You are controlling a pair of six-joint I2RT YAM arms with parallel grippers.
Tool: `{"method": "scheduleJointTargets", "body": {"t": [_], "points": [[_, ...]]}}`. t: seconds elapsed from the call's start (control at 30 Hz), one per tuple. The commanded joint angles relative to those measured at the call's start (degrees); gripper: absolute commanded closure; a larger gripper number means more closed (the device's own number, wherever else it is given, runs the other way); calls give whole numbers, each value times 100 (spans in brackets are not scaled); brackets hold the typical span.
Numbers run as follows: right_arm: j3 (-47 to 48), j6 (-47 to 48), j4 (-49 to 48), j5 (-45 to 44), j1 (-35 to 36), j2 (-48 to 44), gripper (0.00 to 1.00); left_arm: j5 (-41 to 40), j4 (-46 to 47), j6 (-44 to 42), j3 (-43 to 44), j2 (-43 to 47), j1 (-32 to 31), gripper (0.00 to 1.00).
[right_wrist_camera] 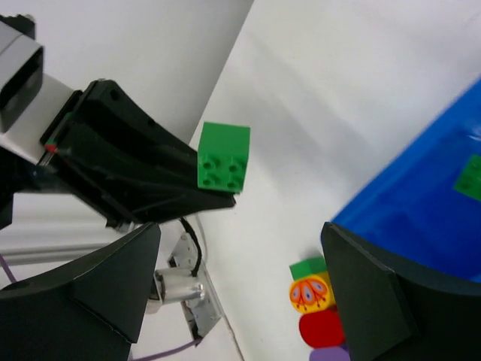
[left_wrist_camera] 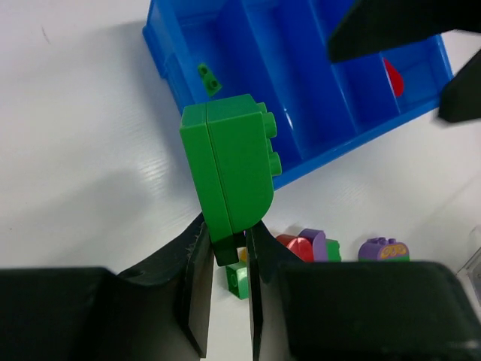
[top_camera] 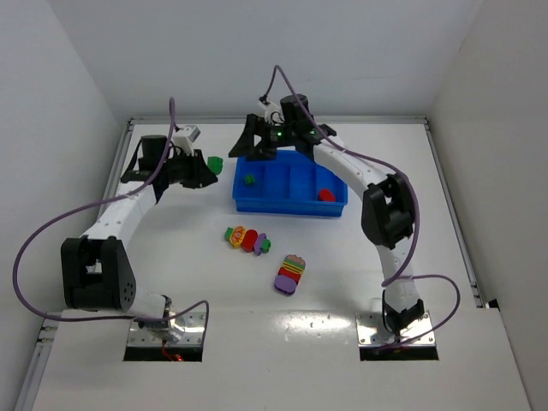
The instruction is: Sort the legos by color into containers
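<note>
Two lego clumps (top_camera: 247,239) showed from top, on table before blue tray (top_camera: 282,208) | left wrist: left gripper (left_wrist_camera: 228,248) clamped green brick (left_wrist_camera: 233,169), just beside tray's left edge | right gripper (right_wrist_camera: 240,282) fingers stood apart.

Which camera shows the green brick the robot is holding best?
The left wrist view. The green brick fills the middle, big and sharp, pinched in the left gripper. The top view shows only a small green speck beside the tray. The right wrist view shows one end of it from farther away.
</note>
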State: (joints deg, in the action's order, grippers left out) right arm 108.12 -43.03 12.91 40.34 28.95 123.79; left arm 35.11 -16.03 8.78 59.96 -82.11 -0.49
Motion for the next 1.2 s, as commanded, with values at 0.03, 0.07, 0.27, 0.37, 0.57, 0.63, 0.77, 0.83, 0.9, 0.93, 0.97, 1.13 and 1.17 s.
{"method": "scheduleJointTargets", "body": {"t": [0.03, 0.07, 0.27, 0.37, 0.57, 0.63, 0.77, 0.83, 0.9, 0.93, 0.97, 1.13, 1.17], "points": [[543, -136, -236, -201, 163, 250, 13, -162, 250, 291, 279, 230, -91, 92], [596, -136, -236, -202, 164, 251, 13, -163, 250, 291, 279, 282, -144, 92], [1018, -136, -289, -140, 331, 602, 13, -163, 250, 291, 279, 336, -144, 92], [1229, -136, -227, -192, 383, 691, 13, -110, 250, 291, 279, 336, -144, 92], [1528, -136, -289, -193, 489, 971, 14, -110, 250, 291, 279, 388, -144, 92], [1581, -136, -289, -193, 550, 972, 14, -110, 250, 291, 279, 388, -144, 92], [1581, -189, -359, -70, 673, 1025, 21, -110, 188, 186, 279, 388, -144, 92], [1581, -241, -421, -70, 673, 1077, 32, -162, 188, 186, 279, 388, -144, 92], [1642, -241, -421, -123, 673, 1077, 43, -163, 188, 186, 279, 441, -144, 92], [1643, -241, -421, -123, 726, 1130, 46, -163, 188, 186, 279, 441, -144, 92], [1643, -241, -421, -175, 726, 1130, 53, -163, 188, 186, 279, 441, -144, 92], [1643, -189, -421, -254, 726, 1130, 73, -294, 188, 186, 174, 441, -144, 92], [1643, -189, -421, -307, 726, 1130, 77, -364, 188, 238, 173, 502, -144, 92]]}}
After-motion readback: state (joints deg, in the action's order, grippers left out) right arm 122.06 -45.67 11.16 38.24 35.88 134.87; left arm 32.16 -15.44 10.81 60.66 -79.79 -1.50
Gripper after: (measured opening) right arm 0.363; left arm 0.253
